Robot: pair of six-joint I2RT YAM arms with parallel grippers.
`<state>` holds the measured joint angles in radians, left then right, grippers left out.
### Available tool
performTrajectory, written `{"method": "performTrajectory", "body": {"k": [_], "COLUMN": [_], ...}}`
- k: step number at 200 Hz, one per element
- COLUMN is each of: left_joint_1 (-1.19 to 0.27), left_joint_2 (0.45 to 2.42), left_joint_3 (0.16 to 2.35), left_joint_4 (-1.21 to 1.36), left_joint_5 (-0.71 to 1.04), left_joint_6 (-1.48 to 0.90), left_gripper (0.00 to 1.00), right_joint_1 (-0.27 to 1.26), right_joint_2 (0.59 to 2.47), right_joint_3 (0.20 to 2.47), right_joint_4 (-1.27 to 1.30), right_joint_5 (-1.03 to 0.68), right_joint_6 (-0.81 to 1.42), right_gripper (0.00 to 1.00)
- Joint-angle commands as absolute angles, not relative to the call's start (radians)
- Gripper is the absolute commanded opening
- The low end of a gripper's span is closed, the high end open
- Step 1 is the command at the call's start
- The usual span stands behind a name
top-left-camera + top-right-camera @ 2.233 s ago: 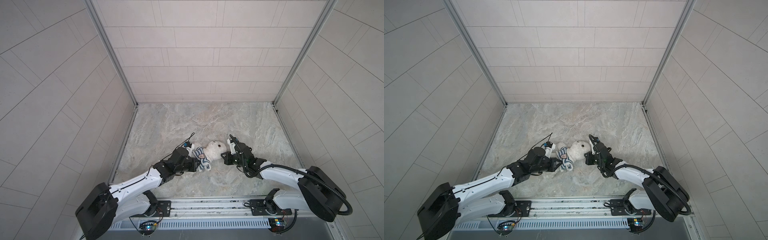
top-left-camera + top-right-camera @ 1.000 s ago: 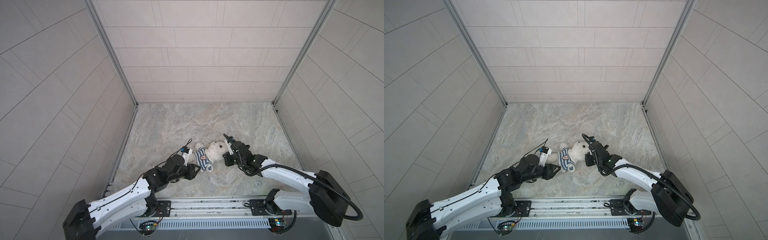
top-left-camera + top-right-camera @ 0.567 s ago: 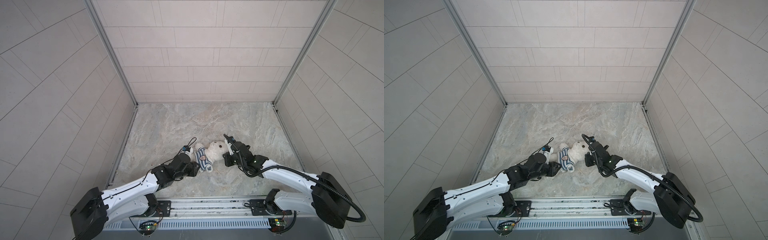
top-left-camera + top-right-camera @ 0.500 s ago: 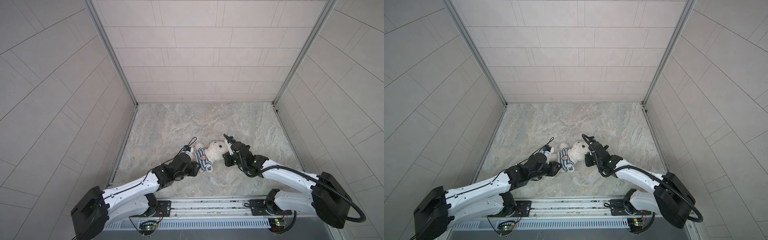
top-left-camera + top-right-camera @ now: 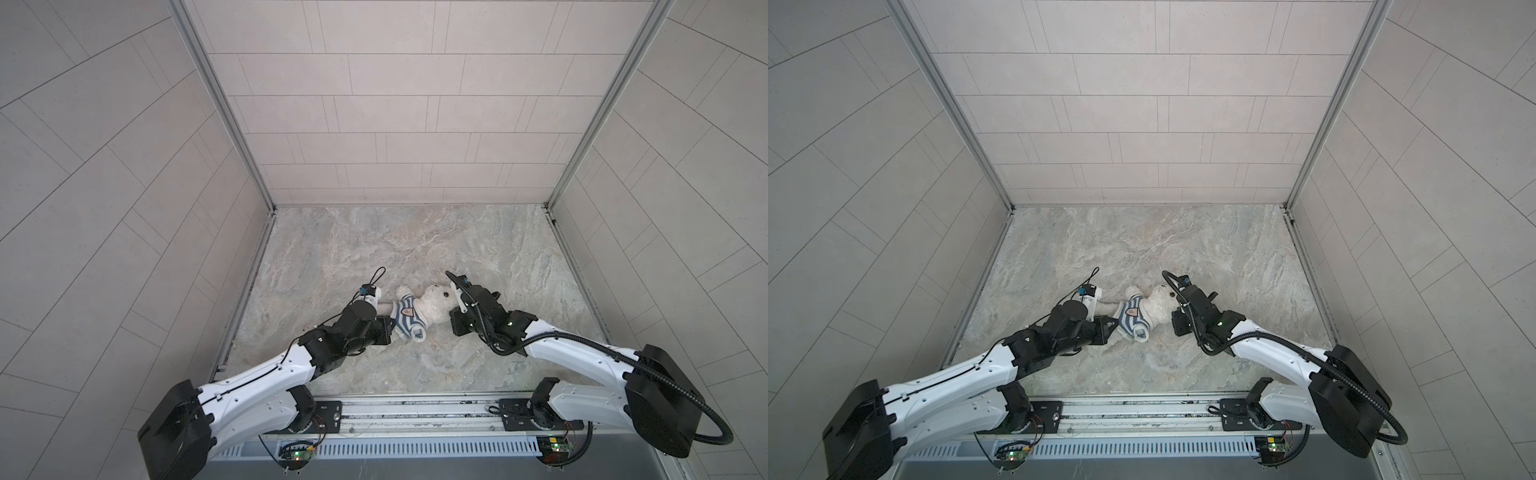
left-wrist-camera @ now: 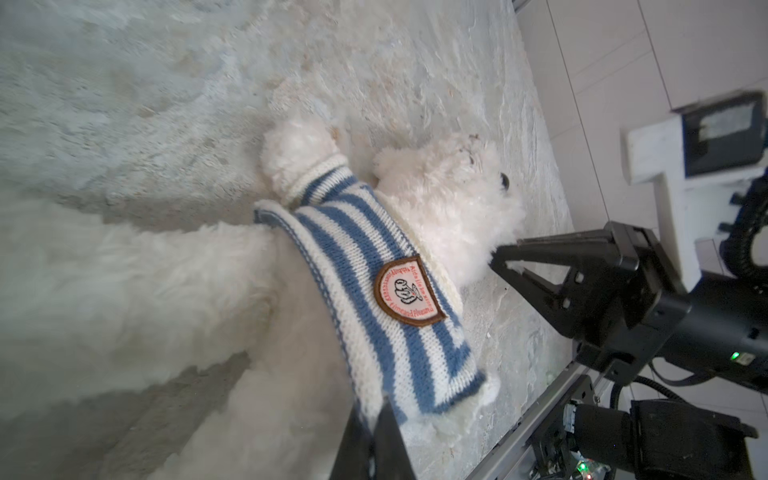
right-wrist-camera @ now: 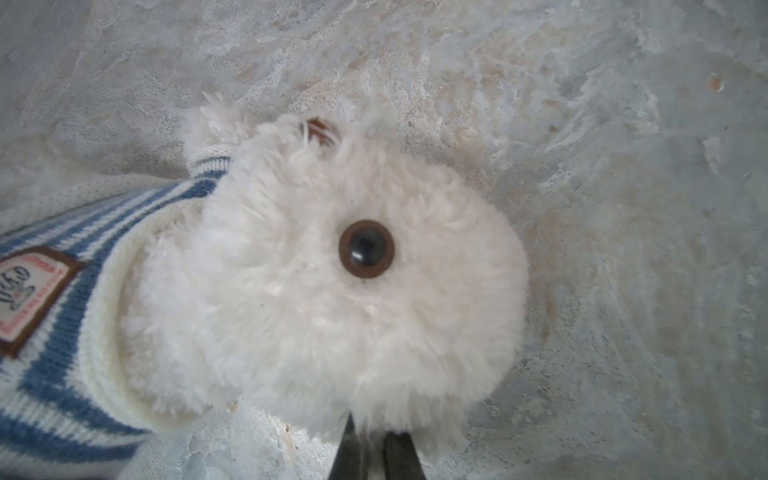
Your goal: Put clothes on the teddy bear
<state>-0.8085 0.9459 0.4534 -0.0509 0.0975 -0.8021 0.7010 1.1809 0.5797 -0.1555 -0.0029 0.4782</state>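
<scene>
the table top (image 5: 395,249) is a marble-patterned slab in grey and beige, with pale veins running across it; both top views show it (image 5: 1142,241), and both wrist views show its rough mottled surface close up (image 6: 124,83) (image 7: 582,166). pale tiled panels close it in on three sides: a far wall (image 5: 395,104) of wide tiles in level rows, a left wall (image 5: 104,187) and a right wall (image 5: 685,187). a silver metal post stands in the far left corner (image 5: 220,104) and another in the far right corner (image 5: 598,104). a thin metal strip (image 5: 249,282) edges the table on the left. along the near edge lies a metal rail (image 5: 415,411), with a slotted grille (image 5: 415,449) just in front of it.
</scene>
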Motion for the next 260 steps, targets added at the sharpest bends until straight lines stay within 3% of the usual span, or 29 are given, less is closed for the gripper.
{"method": "performTrajectory", "body": {"k": [1,59,134,177,207,242,260], "left_joint_1": [-0.755,-0.705,-0.715,-0.716,-0.721,-0.727,-0.727], "left_joint_2": [0.894,0.844,1.008,1.033,1.061,1.085,1.099], "left_joint_3": [0.427,0.421,0.361,0.350,0.307,0.297,0.301], "left_joint_4": [-0.126,-0.176,0.098,0.164,0.258,0.294,0.299], "left_joint_5": [0.085,0.079,0.180,0.206,0.208,0.207,0.212], "left_joint_6": [-0.759,-0.712,-0.754,-0.765,-0.816,-0.818,-0.815], "left_gripper": [0.00,0.00,0.00,0.00,0.00,0.00,0.00], "right_joint_1": [0.689,0.640,0.646,0.796,0.938,0.965,1.010], "right_joint_2": [1.139,1.132,1.167,0.939,0.656,0.537,0.568], "right_joint_3": [0.573,0.552,0.612,0.564,0.472,0.456,0.453], "right_joint_4": [-0.208,-0.210,-0.207,-0.215,-0.238,-0.293,-0.218], "right_joint_5": [0.087,0.075,-0.060,-0.038,0.064,0.003,-0.066], "right_joint_6": [0.423,0.404,0.380,0.314,0.230,0.177,0.128], "right_gripper": [0.00,0.00,0.00,0.35,0.51,0.54,0.49]}}
